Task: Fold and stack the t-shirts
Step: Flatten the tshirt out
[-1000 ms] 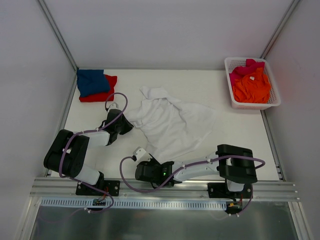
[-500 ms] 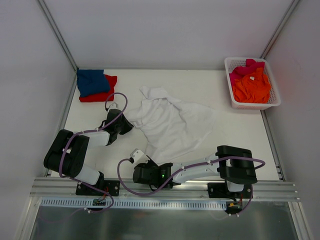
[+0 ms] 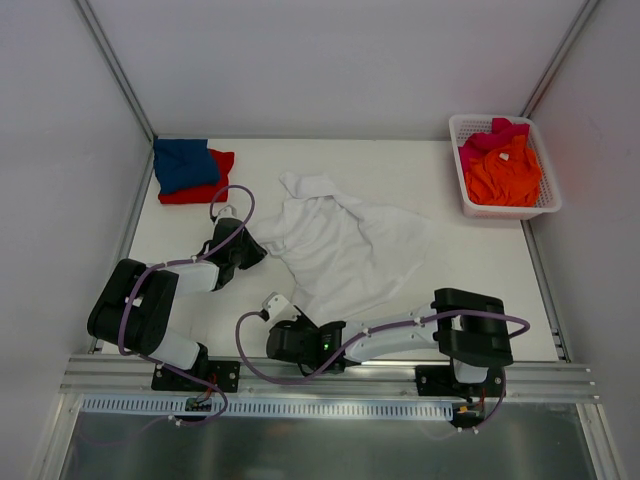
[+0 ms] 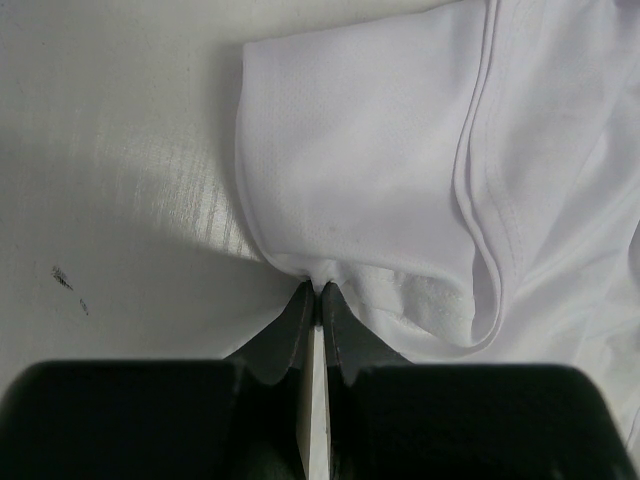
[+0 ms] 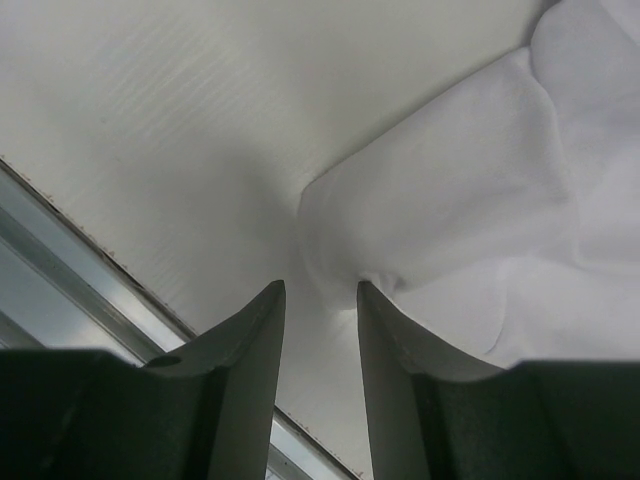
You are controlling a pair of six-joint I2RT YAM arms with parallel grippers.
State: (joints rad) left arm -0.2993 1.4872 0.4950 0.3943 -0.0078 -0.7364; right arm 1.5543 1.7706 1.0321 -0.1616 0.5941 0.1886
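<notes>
The large white t-shirt (image 3: 345, 245) lies crumpled in the middle of the table. My left gripper (image 3: 252, 243) is at its left side, shut on a pinch of the shirt's folded edge (image 4: 318, 288). The right gripper (image 3: 287, 318) is low at the shirt's near corner, close to the table's front rail. It is open (image 5: 320, 288), with its right finger touching the cloth corner (image 5: 450, 200) and bare table between the fingers. A blue t-shirt (image 3: 185, 163) lies folded on a red one (image 3: 205, 188) at the back left.
A white lattice basket (image 3: 468, 207) at the back right holds an orange t-shirt (image 3: 505, 175) and a pink one (image 3: 490, 135). The metal front rail (image 5: 60, 230) runs just in front of the right gripper. Grey walls close off the left, back and right.
The right gripper has shifted slightly left along the front edge by the shirt's near corner. The left gripper and the shirt have stayed put.
</notes>
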